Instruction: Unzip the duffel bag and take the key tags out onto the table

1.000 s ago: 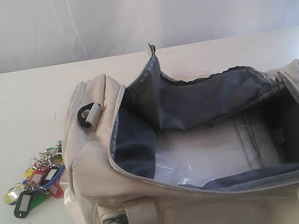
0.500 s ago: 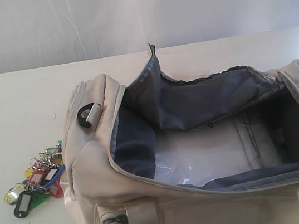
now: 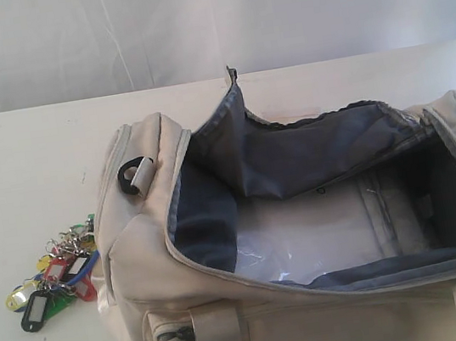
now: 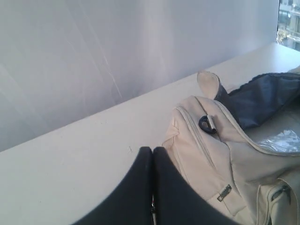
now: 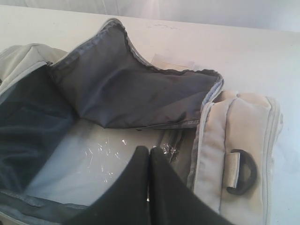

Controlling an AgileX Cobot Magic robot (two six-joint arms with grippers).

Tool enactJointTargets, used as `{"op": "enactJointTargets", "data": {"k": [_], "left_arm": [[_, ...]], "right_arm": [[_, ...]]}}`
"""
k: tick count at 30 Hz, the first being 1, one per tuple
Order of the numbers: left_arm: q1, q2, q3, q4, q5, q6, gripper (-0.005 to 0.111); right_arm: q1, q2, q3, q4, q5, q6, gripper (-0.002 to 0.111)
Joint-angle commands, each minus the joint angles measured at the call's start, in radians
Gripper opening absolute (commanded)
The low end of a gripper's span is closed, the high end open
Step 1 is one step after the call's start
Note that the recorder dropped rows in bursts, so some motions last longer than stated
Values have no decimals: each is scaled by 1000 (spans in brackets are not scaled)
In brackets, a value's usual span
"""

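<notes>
The cream duffel bag (image 3: 155, 258) lies unzipped on the white table (image 3: 13, 168), its grey lining (image 3: 311, 149) folded back and clear plastic showing on its floor. The key tags (image 3: 55, 278), a bunch in yellow, blue, red, green and black, rest on the table just left of the bag. Neither gripper appears in the exterior view. My left gripper (image 4: 153, 150) is shut and empty, above the table beside the bag's end (image 4: 201, 150). My right gripper (image 5: 149, 151) is shut and empty, over the bag's open mouth (image 5: 79, 164).
A pale curtain (image 3: 189, 22) hangs behind the table's far edge. A black D-ring (image 3: 133, 176) stands on the bag's left end, another D-ring (image 5: 241, 171) on its right end. A window (image 4: 289, 21) shows at the far right.
A dark object at the exterior view's right edge has slipped almost out of frame. The bag and key tags have not moved.
</notes>
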Motion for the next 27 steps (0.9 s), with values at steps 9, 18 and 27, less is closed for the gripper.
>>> {"op": "enactJointTargets", "data": {"k": [9, 18, 27], "left_arm": [[7, -176, 234, 16, -206, -3, 0], [7, -176, 674, -116, -442, -5, 0], [7, -176, 858, -152, -607, -4, 0]], "right_arm": [[-6, -8, 5, 3, -3, 0, 0], [-6, -8, 5, 3, -3, 0, 0], [-6, -8, 5, 3, -3, 0, 0]]}}
